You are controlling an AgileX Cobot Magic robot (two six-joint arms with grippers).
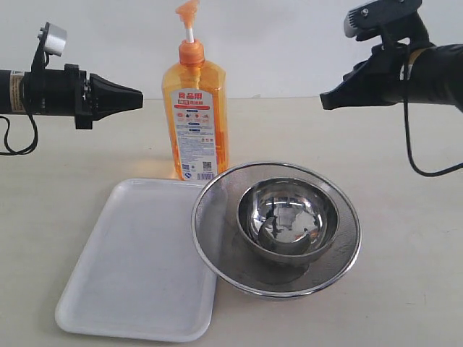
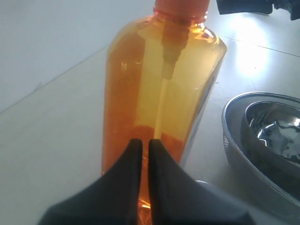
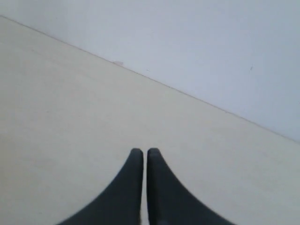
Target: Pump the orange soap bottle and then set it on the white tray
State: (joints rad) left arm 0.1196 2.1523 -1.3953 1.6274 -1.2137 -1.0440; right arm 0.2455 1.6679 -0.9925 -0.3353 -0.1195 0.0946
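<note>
The orange soap bottle (image 1: 195,123) stands upright near the far edge of the table (image 1: 405,289), its pump head raised on the white stem. Take the bottle as the dial's centre in the exterior view, with twelve toward the back wall. The white tray (image 1: 137,267) lies flat at seven o'clock, its far edge just beside the bottle's base. A steel mesh strainer (image 1: 210,238) sits at five o'clock with a steel bowl (image 1: 289,217) inside it. In this view the strainer's rim crosses over the tray's right edge.

The left claw (image 1: 136,97) hangs at nine o'clock, level with the bottle's upper body. It is clenched with nothing in it, and a clear gap separates its tip from the bottle. The right claw (image 1: 327,101) hangs at three o'clock at about the same height, also clenched on nothing, and is farther from the bottle than the left one. There is open room on both sides of the bottle and above the pump. Most of the tray's surface is bare.
</note>
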